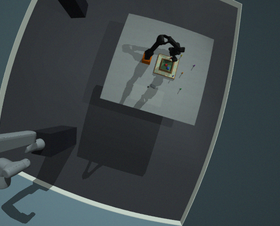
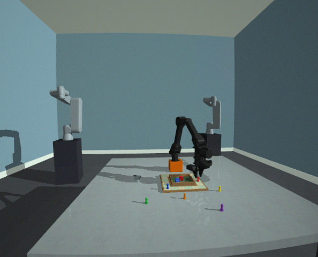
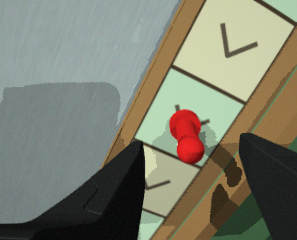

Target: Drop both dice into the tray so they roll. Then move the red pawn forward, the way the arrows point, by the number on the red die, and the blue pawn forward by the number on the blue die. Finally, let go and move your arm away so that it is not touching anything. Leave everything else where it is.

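The red pawn [image 3: 186, 135] [image 2: 198, 179] stands on an arrow square of the board [image 3: 235, 34] [image 2: 181, 188] [image 1: 174, 70], on the strip beside the tray's wooden rim [image 2: 184, 183]. My gripper [image 3: 191, 147] [image 2: 197, 174] [image 1: 173, 58] hangs just above the pawn with its fingers half apart, one on each side and clear of it. The red die [image 1: 166, 64] [image 2: 181, 178] and the blue die [image 1: 168, 68] [image 2: 177, 179] lie in the green tray. The blue pawn [image 2: 167, 186] [image 1: 173, 76] stands at the board's near left corner.
Spare pawns stand on the table off the board: yellow [image 2: 219, 188], orange [image 2: 184, 195], green [image 2: 146, 200], purple [image 2: 221, 207]. The arm's orange base [image 2: 175, 165] sits behind the board. A small dark object [image 2: 137, 176] lies to the left. Two white arms stand on pedestals beyond the table.
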`<state>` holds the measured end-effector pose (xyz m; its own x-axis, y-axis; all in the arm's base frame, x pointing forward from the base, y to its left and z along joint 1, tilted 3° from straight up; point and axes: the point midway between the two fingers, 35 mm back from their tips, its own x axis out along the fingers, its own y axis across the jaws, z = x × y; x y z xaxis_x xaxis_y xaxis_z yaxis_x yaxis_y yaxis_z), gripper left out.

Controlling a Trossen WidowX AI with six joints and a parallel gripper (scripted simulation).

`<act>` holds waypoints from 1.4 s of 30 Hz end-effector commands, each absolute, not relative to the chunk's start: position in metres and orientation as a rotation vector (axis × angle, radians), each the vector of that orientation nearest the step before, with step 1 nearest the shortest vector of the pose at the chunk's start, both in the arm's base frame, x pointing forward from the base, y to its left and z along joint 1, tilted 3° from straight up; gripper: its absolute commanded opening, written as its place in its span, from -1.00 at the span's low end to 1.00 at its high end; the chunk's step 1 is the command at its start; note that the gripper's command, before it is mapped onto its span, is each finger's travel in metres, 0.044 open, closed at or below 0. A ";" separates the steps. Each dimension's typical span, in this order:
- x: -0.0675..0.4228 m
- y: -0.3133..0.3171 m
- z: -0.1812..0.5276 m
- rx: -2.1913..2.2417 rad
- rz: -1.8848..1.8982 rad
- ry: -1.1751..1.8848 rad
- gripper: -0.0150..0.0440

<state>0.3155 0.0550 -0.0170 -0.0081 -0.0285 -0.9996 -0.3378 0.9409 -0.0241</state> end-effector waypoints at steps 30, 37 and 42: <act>0.315 0.054 -0.028 -0.296 0.251 1.573 -0.49; 0.321 0.057 0.024 -0.295 0.251 1.573 -0.49; 0.319 0.057 0.063 -0.295 0.251 1.573 -0.49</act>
<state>0.3194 0.0566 0.0416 -0.0183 -0.0304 -0.9994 -0.3416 0.9396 -0.0223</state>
